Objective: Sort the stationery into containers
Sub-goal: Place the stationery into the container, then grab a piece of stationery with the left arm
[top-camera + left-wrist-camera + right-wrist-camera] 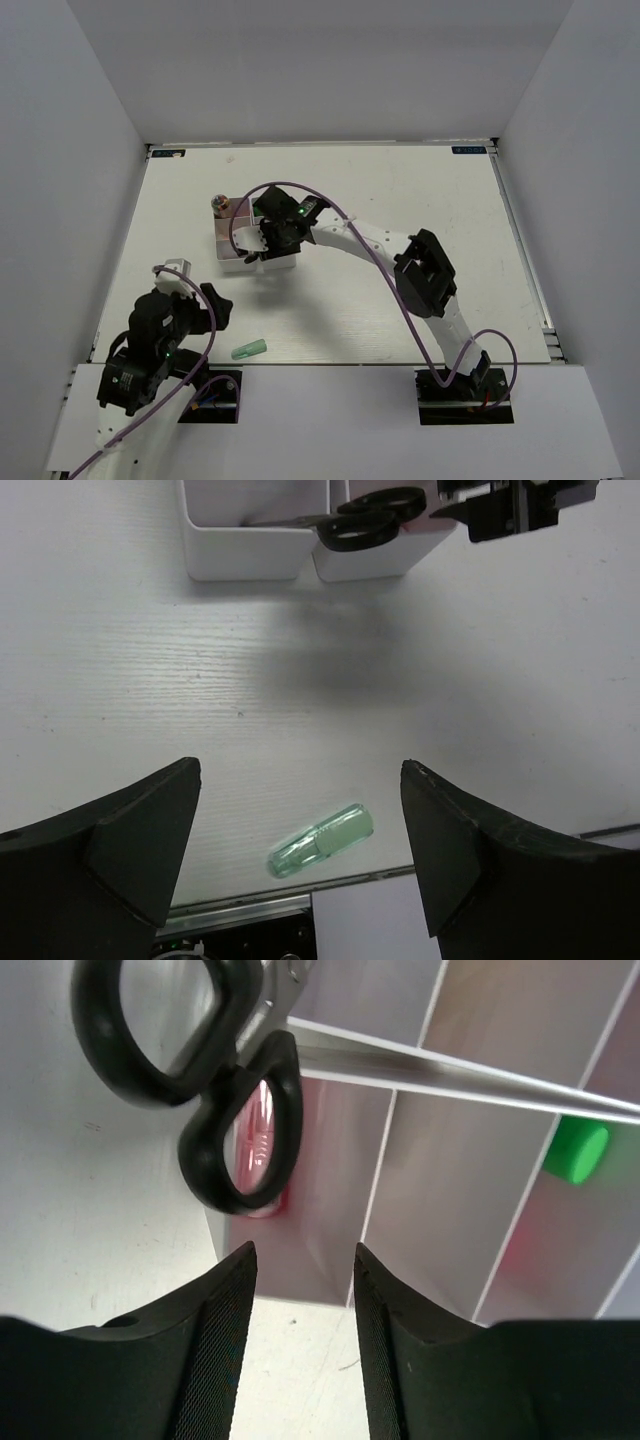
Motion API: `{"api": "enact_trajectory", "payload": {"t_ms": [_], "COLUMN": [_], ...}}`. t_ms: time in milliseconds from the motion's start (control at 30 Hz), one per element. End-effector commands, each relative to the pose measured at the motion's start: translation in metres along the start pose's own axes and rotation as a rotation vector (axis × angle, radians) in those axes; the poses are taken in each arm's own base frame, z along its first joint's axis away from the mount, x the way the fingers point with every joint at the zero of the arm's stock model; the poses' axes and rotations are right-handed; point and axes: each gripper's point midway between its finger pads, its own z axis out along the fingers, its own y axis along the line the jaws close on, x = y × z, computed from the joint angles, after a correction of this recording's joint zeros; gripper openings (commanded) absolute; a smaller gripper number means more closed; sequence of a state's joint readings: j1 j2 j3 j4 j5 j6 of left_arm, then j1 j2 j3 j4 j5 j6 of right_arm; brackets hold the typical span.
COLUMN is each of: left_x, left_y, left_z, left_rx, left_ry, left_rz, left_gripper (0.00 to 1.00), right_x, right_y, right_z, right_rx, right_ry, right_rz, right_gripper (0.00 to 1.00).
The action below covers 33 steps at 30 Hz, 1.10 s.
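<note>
Low in the overhead view, the left gripper (pixel 216 305) hangs near a pale green translucent marker (pixel 248 349) on the white table (pixel 400 200); the right gripper (pixel 268 240) is over the white divided plastic trays (pixel 230 262). Left wrist: fingers (pixel 130 830) spread wide, marker framed between them. Right wrist: fingers (pixel 220 1310) parted, empty, near black-handled steel scissors (pixel 240 1090) lying across tray dividers.

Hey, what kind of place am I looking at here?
Probably a robotics lab test cell: a white table boxed in by plain white panels, robot arms, left and right, bolted at its near edge, and scissors lying across divided white trays.
</note>
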<state>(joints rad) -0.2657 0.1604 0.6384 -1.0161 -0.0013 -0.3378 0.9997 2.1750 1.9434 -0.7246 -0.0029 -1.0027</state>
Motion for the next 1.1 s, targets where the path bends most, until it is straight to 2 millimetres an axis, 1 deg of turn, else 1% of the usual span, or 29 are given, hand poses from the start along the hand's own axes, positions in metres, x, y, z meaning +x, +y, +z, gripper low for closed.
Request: {"api": "enact_trajectory", "payload": {"t_ms": [0, 67, 100, 133, 167, 200, 233, 267, 300, 333, 367, 400, 433, 467, 500, 533, 567, 600, 633, 700, 733, 800, 833, 867, 900, 933, 1000, 1033, 1067], "left_x": [-0.002, 0.0, -0.001, 0.004, 0.009, 0.009, 0.015, 0.023, 0.027, 0.031, 0.034, 0.039, 0.039, 0.042, 0.05, 0.055, 0.059, 0.062, 0.069, 0.075, 0.078, 0.08, 0.083, 0.082, 0.089, 0.086, 0.096, 0.093, 0.098], "left_y": [-0.015, -0.026, -0.031, -0.037, -0.045, -0.049, -0.056, -0.064, -0.067, -0.072, -0.079, -0.081, -0.087, -0.088, -0.086, -0.089, -0.089, -0.087, -0.077, -0.078, -0.063, -0.069, -0.059, -0.067, -0.068, -0.066, -0.074, -0.065, -0.067], "left_z": [0.0, 0.0, -0.001, 0.0, 0.0, 0.0, -0.002, -0.002, -0.004, -0.007, -0.01, -0.008, -0.011, -0.009, -0.007, -0.011, -0.011, -0.011, -0.005, -0.005, 0.005, 0.003, 0.012, 0.01, 0.012, 0.015, 0.012, 0.019, 0.016], "left_rx": [0.069, 0.124, 0.143, 0.178, 0.223, 0.243, 0.286, 0.335, 0.355, 0.393, 0.435, 0.447, 0.492, 0.489, 0.476, 0.487, 0.48, 0.457, 0.381, 0.352, 0.244, 0.242, 0.169, 0.196, 0.183, 0.157, 0.165, 0.095, 0.094], "left_ry": [0.036, 0.075, 0.084, 0.127, 0.168, 0.194, 0.231, 0.308, 0.339, 0.378, 0.406, 0.47, 0.493, 0.543, 0.62, 0.697, 0.733, 0.767, 0.823, 0.857, 0.865, 0.88, 0.891, 0.886, 0.915, 0.887, 0.926, 0.915, 0.939], "left_rz": [-0.008, -0.009, -0.008, -0.011, -0.004, -0.004, -0.007, 0.003, 0.007, 0.011, 0.003, -0.001, 0.005, -0.012, -0.021, -0.045, -0.048, -0.053, -0.025, 0.046, 0.098, 0.219, 0.276, 0.341, 0.422, 0.461, 0.592, 0.654, 0.727], "left_gripper": [0.92, 0.81, 0.69, 0.39, 0.23, 0.14, 0.1, 0.08, 0.1, 0.17, 0.39, 0.48, 0.56, 0.63, 0.75, 0.84, 1.0, 1.0, 1.0, 1.0, 1.0, 1.0, 1.0, 1.0, 1.0, 1.0, 0.99, 0.9, 0.85], "right_x": [-0.019, -0.018, -0.011, -0.01, -0.002, 0.002, 0.007, 0.022, 0.025, 0.027, 0.037, 0.046, 0.056, 0.047, 0.059, 0.056, 0.06, 0.072, 0.069, 0.077, 0.077, 0.08, 0.084, 0.087, 0.09, 0.095, 0.096, 0.102, 0.101], "right_y": [-0.031, -0.037, -0.041, -0.046, -0.042, -0.045, -0.051, -0.031, -0.022, -0.014, -0.002, 0.021, 0.033, 0.045, 0.062, 0.079, 0.081, 0.102, 0.103, 0.12, 0.119, 0.121, 0.125, 0.127, 0.127, 0.126, 0.126, 0.125, 0.123], "right_z": [-0.047, -0.057, -0.065, -0.075, -0.081, -0.087, -0.105, -0.103, -0.104, -0.107, -0.114, -0.116, -0.12, -0.128, -0.124, -0.125, -0.134, -0.131, -0.132, -0.137, -0.137, -0.141, -0.138, -0.137, -0.136, -0.137, -0.137, -0.139, -0.141], "right_rx": [0.124, 0.165, 0.197, 0.234, 0.249, 0.292, 0.338, 0.308, 0.283, 0.259, 0.226, 0.146, 0.117, 0.053, 0.01, -0.024, -0.01, -0.042, -0.033, -0.039, -0.03, -0.018, -0.02, -0.019, -0.016, -0.008, -0.003, 0.01, 0.021], "right_ry": [-0.049, -0.041, -0.013, -0.02, -0.007, -0.009, -0.014, 0.008, -0.006, -0.013, -0.028, -0.008, -0.009, -0.092, -0.086, -0.135, -0.158, -0.148, -0.183, -0.199, -0.218, -0.236, -0.231, -0.228, -0.228, -0.224, -0.229, -0.225, -0.237], "right_rz": [0.013, 0.039, 0.073, 0.113, 0.138, 0.203, 0.226, 0.238, 0.263, 0.28, 0.305, 0.353, 0.389, 0.412, 0.451, 0.462, 0.476, 0.503, 0.503, 0.549, 0.551, 0.586, 0.595, 0.609, 0.624, 0.635, 0.642, 0.657, 0.655], "right_gripper": [0.48, 0.4, 0.28, 0.0, 0.0, 0.0, 0.0, 0.0, 0.0, 0.22, 0.64, 0.7, 0.75, 0.78, 0.78, 0.78, 0.78, 0.78, 0.76, 0.76, 0.76, 0.76, 0.76, 0.76, 0.76, 0.76, 0.76, 0.76, 0.76]}}
